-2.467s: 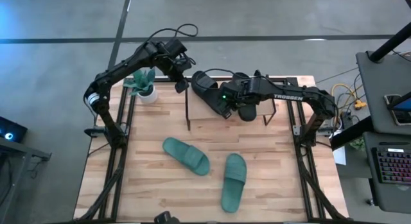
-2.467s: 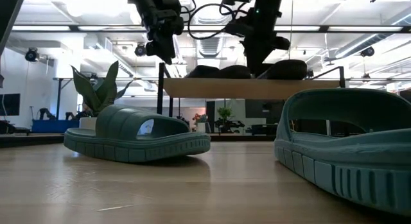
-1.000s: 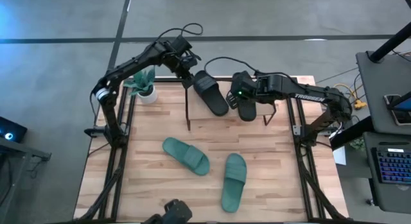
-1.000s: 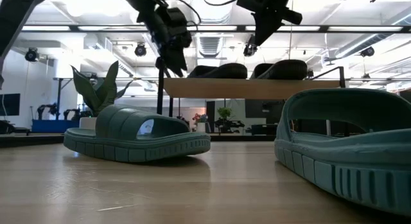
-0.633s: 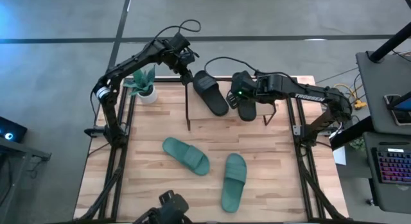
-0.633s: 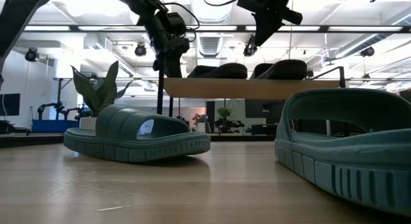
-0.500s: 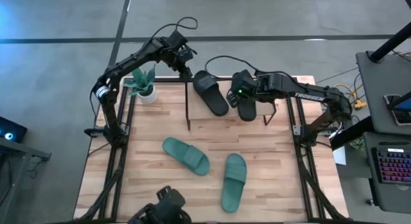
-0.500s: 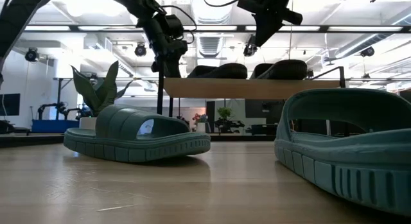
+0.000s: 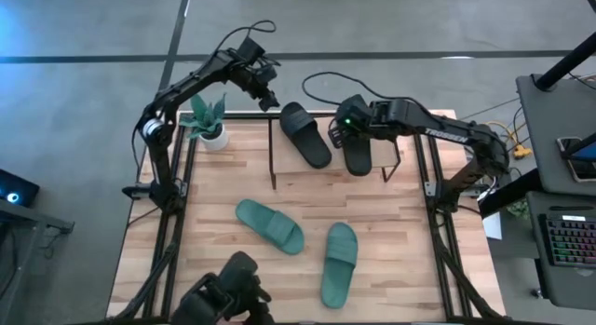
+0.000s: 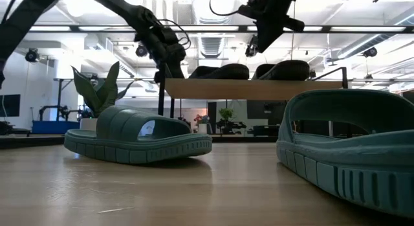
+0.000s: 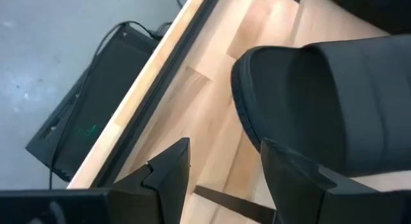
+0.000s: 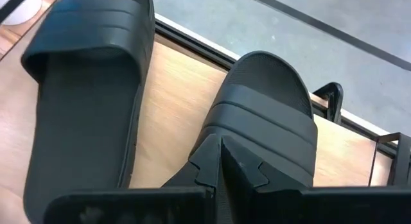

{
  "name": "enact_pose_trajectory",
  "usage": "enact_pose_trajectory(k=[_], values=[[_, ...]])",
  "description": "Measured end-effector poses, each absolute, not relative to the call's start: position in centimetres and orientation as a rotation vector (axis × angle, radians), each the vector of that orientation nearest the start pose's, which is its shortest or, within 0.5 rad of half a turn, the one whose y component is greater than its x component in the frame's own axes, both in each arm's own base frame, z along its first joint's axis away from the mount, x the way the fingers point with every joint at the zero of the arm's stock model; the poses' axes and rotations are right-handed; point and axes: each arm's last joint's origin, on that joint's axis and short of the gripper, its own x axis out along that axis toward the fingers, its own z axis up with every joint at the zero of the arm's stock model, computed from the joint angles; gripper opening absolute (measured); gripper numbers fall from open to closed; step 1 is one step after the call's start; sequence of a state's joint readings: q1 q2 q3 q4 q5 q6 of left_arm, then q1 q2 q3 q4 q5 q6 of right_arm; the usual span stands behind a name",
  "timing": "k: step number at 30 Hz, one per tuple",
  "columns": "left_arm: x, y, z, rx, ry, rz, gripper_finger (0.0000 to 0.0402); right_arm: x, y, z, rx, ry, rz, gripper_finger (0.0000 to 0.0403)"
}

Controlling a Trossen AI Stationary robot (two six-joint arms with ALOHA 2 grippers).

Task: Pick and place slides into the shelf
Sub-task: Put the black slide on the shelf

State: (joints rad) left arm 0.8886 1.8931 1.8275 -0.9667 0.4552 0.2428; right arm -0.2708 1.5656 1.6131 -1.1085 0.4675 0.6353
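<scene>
Two black slides [image 9: 306, 134] are lying on the shelf [image 10: 259, 89]; two teal slides [image 9: 270, 225] are waiting on the table [image 9: 214, 185]. They look light and bendy, so gripping the strap seems best. The left tool [image 11: 221, 176] is hanging spread apart, the right tool [image 12: 221, 161] pinched together, both holding nothing.

Grey concrete floor [image 9: 391, 22] around a light butcher-block wooden tabletop [image 9: 214, 260], crossed by a dark seam line [image 9: 93, 57]. Small potted plant with spiky green leaves in a white pot [image 9: 207, 120] at the tabletop's far-left corner. Dark side desk [image 9: 559, 176] to the right, carrying a backlit keyboard with mostly green-lit keys [image 9: 570, 239]. Black and yellow cables [image 9: 507, 139] beside it. Seen level across the table: open workshop hall, white ceiling beams [image 10: 362, 28], bright overhead lighting, round black ceiling fixture [image 10: 31, 55] on the left
</scene>
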Motion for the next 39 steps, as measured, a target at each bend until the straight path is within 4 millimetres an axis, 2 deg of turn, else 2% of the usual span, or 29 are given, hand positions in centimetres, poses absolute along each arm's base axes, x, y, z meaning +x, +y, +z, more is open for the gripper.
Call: enact_pose_trajectory(k=[4, 9, 23, 39], values=[[26.6, 30.9, 30.3, -0.447, 0.872, 0.283, 0.0176, 29.3, -9.8, 35.4, 0.446, 0.835, -0.987, 0.0008], [26.8, 31.1, 30.0, -0.452, 0.872, 0.275, 0.0176, 29.6, -9.9, 35.0, 0.444, 0.849, -0.988, 0.0009], [27.6, 30.9, 30.2, -0.435, 0.83, 0.235, 0.0176, 30.4, -10.4, 33.9, 0.439, 0.887, -1.002, 0.0008], [31.1, 29.2, 31.0, -0.301, 0.704, 0.153, 0.0176, 30.4, -10.4, 33.9, 0.433, 0.883, -1.009, 0.0008]])
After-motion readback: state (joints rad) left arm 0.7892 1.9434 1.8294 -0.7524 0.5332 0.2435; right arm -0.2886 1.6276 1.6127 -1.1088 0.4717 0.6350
